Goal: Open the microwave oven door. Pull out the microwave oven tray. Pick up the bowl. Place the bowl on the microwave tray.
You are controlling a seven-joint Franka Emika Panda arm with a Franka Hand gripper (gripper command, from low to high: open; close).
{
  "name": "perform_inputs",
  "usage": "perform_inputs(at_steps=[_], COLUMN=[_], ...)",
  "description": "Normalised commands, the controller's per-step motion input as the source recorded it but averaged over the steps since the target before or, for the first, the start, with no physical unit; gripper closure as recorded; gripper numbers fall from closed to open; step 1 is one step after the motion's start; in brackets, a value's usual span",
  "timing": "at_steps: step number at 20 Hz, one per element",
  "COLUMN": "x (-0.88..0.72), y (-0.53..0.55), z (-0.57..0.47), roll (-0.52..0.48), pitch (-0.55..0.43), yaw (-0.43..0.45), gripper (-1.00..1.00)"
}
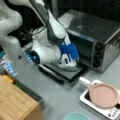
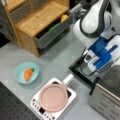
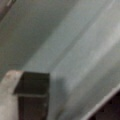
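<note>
Microwave oven door seen dropped flat open on counter. Tool parked low at oven mouth, over door; grip state can't be told, nor whether anything is held. Bowl, carrot inside, sat at 9 o'clock, well apart. Tray not made out.

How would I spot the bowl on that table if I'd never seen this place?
Start at the wooden cabinet at a front view's top left, then drop down onto the grey table. The bowl sits alone there, left of the white appliance carrying a pink disc. It is the only light teal round thing, and it has a small orange carrot-like item inside.
</note>
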Motion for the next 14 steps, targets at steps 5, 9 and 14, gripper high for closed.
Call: perform_inputs(at_steps=[5, 9, 14], x=[-0.15, -0.12, -0.11], y=[-0.62, -0.41, -0.40], z=[-0.22, -0.26, -0.27], roll=[0.030, 0.083, 0.063], pitch=[0.012, 0.032, 0.041], yaw=[0.112, 0.109, 0.121], gripper=[1.00, 1.00, 1.00])
